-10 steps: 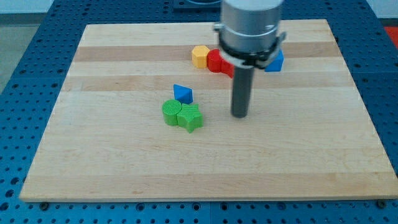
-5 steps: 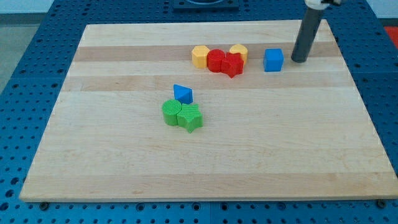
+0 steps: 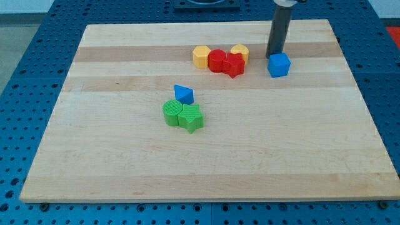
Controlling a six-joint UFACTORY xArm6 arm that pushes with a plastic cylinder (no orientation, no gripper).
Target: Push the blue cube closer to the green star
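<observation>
The blue cube point(image 3: 279, 65) sits on the wooden board point(image 3: 206, 156) at the upper right, turned slightly. My tip point(image 3: 274, 57) is right behind it, touching its upper left edge. The green star point(image 3: 192, 117) lies left of centre, pressed against a green cylinder point(image 3: 172, 113) on its left. A small blue triangular block point(image 3: 184, 94) sits just above the two green blocks.
A row of blocks lies left of the blue cube: a yellow-orange hexagonal block point(image 3: 201, 56), a red cylinder point(image 3: 217, 60), a red star-like block point(image 3: 234, 65) and a yellow block point(image 3: 239, 52) behind them. The board rests on a blue perforated table point(image 3: 25, 75).
My tip moved from the board's middle to the right of the blue cube, then left to just behind it. The cube has shifted slightly down and right and rotated a little.
</observation>
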